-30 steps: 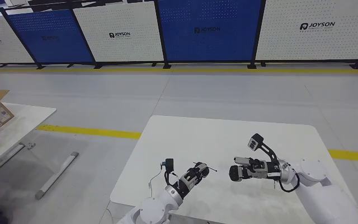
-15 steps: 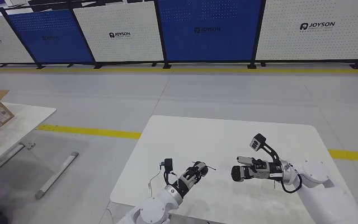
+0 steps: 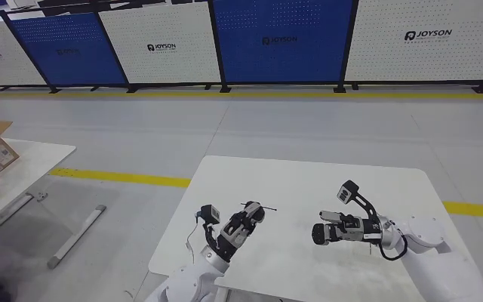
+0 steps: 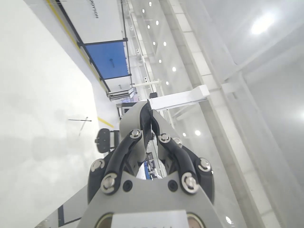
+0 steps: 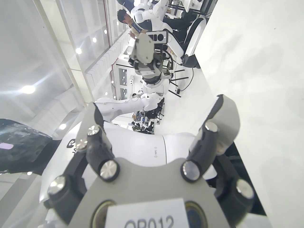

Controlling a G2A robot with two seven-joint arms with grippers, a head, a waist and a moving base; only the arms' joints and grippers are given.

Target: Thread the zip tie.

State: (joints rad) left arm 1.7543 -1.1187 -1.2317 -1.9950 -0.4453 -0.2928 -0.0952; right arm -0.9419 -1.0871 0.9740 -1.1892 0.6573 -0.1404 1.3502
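The zip tie [image 3: 260, 206] is a thin black strip that pokes out of my left gripper [image 3: 253, 213] toward the right arm, above the white table [image 3: 302, 181] near its front left. In the left wrist view the left gripper [image 4: 149, 110] is shut, with the black strip [image 4: 147, 138] pinched between its fingers. A thin black line [image 4: 79, 120] shows over the table beyond them. My right gripper [image 3: 317, 234] hovers to the right, apart from the tie. Its fingers [image 5: 225, 110] stand open around nothing, and the left gripper [image 5: 142, 50] faces it from farther off.
The table's front and left edges [image 3: 177, 226] lie close to the left arm. A second white table [image 3: 30, 162] stands off to the left across the floor. Blue and white panels [image 3: 279, 41] line the far wall.
My left gripper has swung left and away from the front edge, carrying the zip tie with it. The right gripper shifted slightly to the right a second ago and has held still since.
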